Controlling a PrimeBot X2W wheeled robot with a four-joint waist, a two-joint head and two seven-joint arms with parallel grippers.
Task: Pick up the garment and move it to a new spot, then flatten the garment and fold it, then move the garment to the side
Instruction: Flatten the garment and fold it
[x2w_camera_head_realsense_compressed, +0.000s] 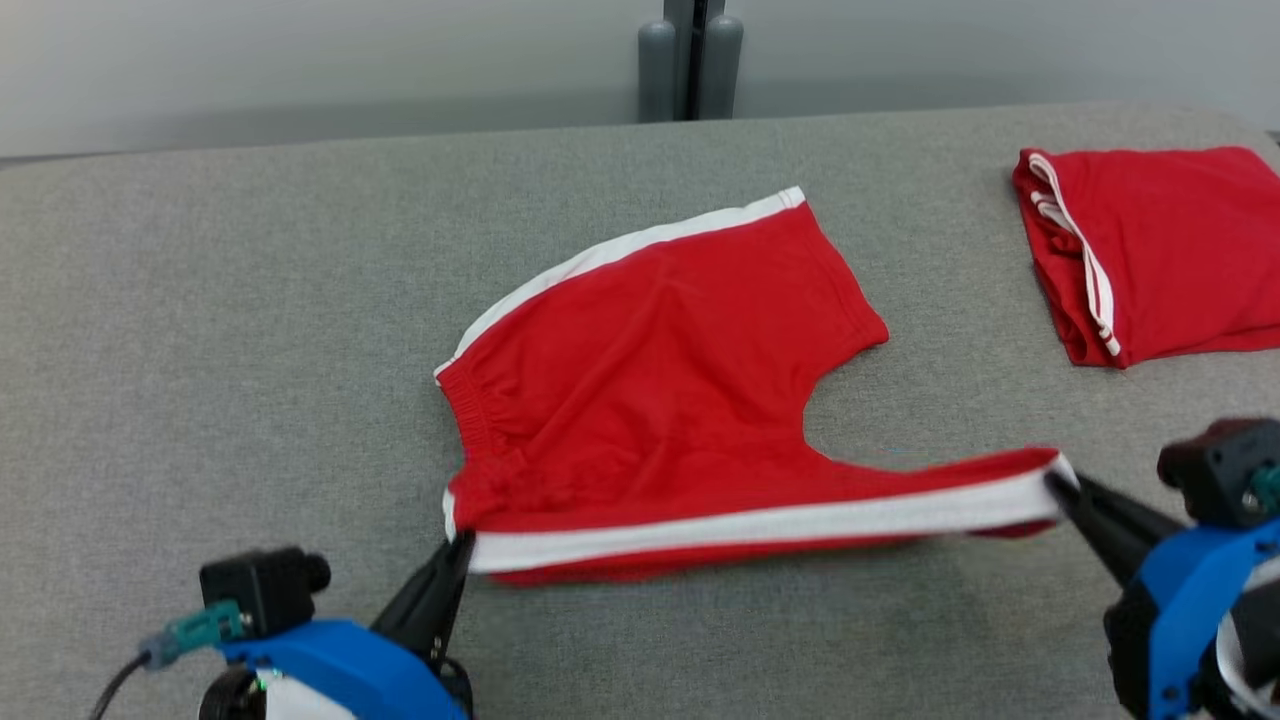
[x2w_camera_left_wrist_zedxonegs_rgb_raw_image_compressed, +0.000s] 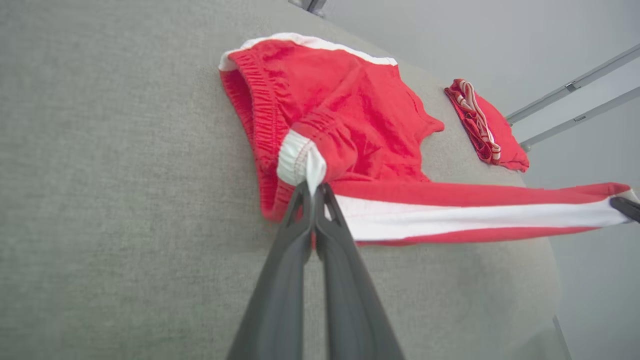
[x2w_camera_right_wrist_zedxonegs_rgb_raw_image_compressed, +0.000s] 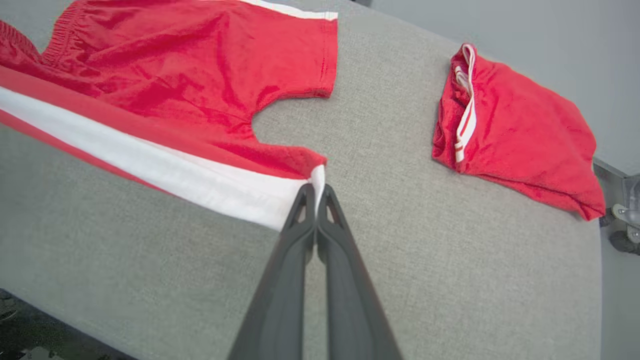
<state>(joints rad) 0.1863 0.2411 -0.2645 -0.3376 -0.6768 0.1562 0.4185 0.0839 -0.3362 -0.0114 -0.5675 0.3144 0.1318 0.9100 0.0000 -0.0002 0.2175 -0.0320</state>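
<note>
Your red shorts (x2w_camera_head_realsense_compressed: 650, 370) lie at the centre of the grey table (x2w_camera_head_realsense_compressed: 200, 350), with the far leg flat toward 12 o'clock and the near leg lifted and stretched taut between your two grippers. The left gripper (x2w_camera_head_realsense_compressed: 462, 545), at 7 o'clock of the garment, has its fingers pressed together on the waistband corner where the white stripe (x2w_camera_head_realsense_compressed: 760, 520) begins. The right gripper (x2w_camera_head_realsense_compressed: 1055, 485), at 4 o'clock, is pinched tight on the hem end of that same stripe.

Both bites take only the very edge of the cloth, so I judge a slip to be your main risk. Pull the arms further apart and one corner may pop free, dropping the leg in a heap. Carry the near edge toward 12 o'clock unevenly and the fold probably lands skewed, with the stripes out of line. The part resting on the table may drag and bunch at the crotch. Mind the folded red garment (x2w_camera_head_realsense_compressed: 1160, 250) at 2 o'clock, which a wide right-arm swing could snag.
</note>
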